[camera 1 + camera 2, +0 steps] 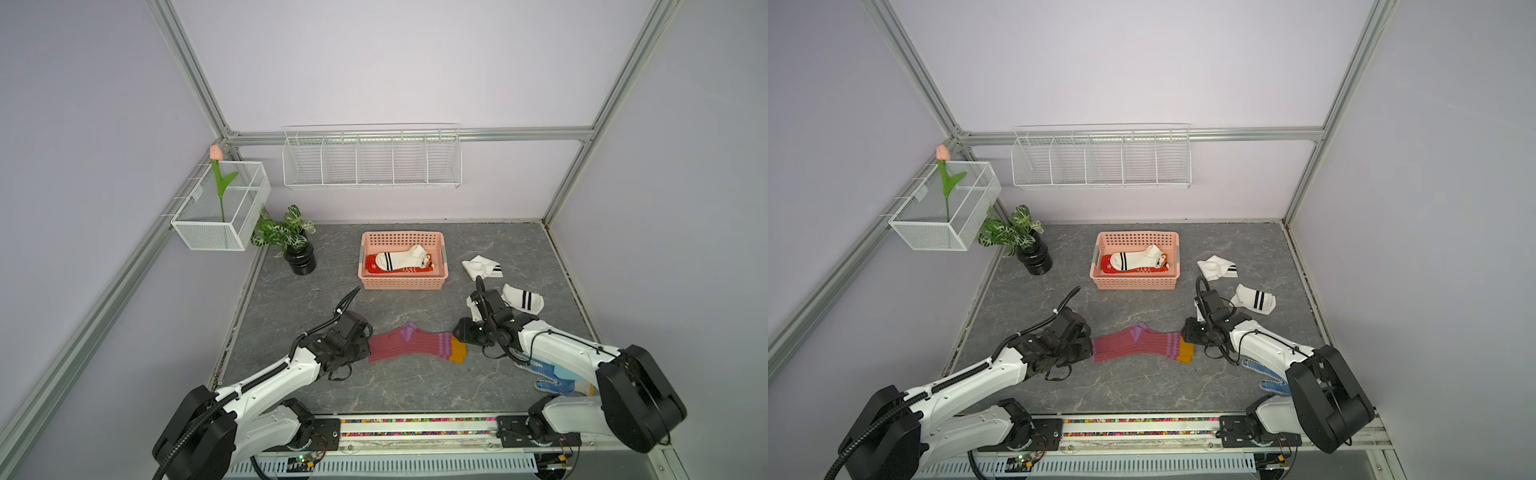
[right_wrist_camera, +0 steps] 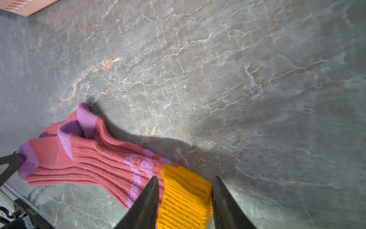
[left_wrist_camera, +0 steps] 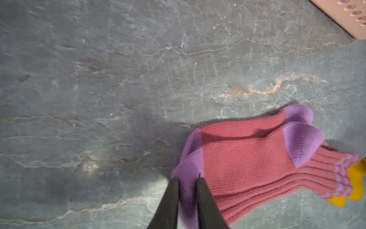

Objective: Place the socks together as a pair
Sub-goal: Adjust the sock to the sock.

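Two ribbed maroon socks [image 1: 411, 343] [image 1: 1138, 343] lie stacked across the middle of the table, purple toes to the left and mustard cuffs to the right. My left gripper [image 1: 365, 345] [image 3: 188, 179] is closing on the purple toes [image 3: 188, 172]. My right gripper [image 1: 457, 334] [image 2: 186, 177] has the mustard cuffs [image 2: 186, 194] between its fingers, and both fingers are closing on the cuffs. A white striped sock [image 1: 401, 257] lies on a red sock [image 1: 374, 266] in the pink basket [image 1: 401, 286]. Two more white striped socks [image 1: 482, 266] [image 1: 523, 299] lie at the right.
A blue dotted glove [image 1: 548, 374] lies partly under my right arm. A potted plant [image 1: 299, 257] stands at the back left. White wire baskets [image 1: 370, 162] [image 1: 220, 208] hang on the walls. Bare table shows in front of the maroon socks.
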### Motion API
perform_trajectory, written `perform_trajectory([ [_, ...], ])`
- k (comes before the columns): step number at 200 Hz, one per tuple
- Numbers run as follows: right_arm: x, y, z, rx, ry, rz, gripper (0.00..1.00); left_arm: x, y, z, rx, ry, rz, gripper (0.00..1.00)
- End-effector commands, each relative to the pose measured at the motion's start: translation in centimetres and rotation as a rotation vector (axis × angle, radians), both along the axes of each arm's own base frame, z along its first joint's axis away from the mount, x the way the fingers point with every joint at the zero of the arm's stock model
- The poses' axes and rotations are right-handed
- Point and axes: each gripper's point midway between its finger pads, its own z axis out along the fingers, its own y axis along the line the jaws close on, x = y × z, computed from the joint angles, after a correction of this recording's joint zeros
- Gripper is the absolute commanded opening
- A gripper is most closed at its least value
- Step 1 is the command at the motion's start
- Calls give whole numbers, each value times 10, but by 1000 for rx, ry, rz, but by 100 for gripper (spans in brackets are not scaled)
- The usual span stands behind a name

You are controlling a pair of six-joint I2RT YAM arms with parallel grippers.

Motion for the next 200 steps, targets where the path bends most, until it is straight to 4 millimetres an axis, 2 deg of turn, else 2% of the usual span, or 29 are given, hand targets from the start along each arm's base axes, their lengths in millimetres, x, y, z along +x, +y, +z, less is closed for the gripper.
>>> perform_trajectory([
  [1, 1, 7, 3, 16, -12, 23, 38, -1, 2, -4, 6, 7, 11, 13],
  [36, 0, 9, 7, 18, -17, 34, 16, -1, 1, -2, 3, 1, 5, 0],
  [58, -1, 9, 17, 22, -28, 40, 7, 0, 1, 5, 7, -10, 2, 0],
  [110, -9, 6, 43, 40, -53, 24, 7, 7, -2, 33, -13, -66, -16, 0],
  [170, -20, -2, 47, 37, -17, -25, 7, 17, -5, 56, -14, -137, -32, 0],
  [200, -18, -3, 56, 66, -58, -47, 7, 25, -4, 64, -3, -181, -28, 0],
])
